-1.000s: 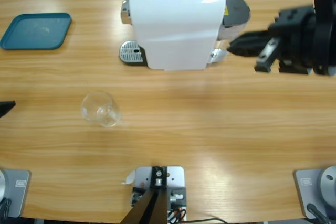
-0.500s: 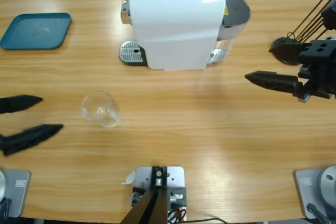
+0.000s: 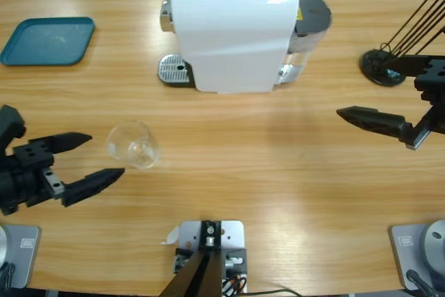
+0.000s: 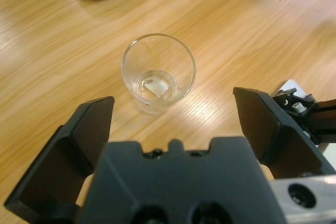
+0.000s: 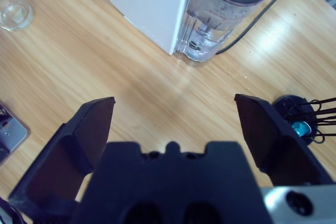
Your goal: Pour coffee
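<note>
High view: the left claw (image 3: 101, 154) comes in from the left edge with its jaws spread, and the clear glass (image 3: 133, 144) stands upright on the desk (image 3: 278, 172) just beyond its tips, touching neither. The right claw (image 3: 361, 117) reaches in from the right edge, well apart from the glass. The white coffee machine (image 3: 233, 33) stands farther up the desk, nearer the right claw's side, and a teal tray (image 3: 47, 41) lies in the far corner above the left claw.

Left wrist view: the jaws stand wide apart, gripping nothing. The glass (image 4: 158, 73) sits just ahead, centred between them, and is empty.

Right wrist view: the jaws are spread wide and empty. Ahead stand the machine (image 5: 149, 1) and its clear water tank (image 5: 223, 11); a black wire stand (image 5: 299, 116) is beside the right-hand jaw.
</note>
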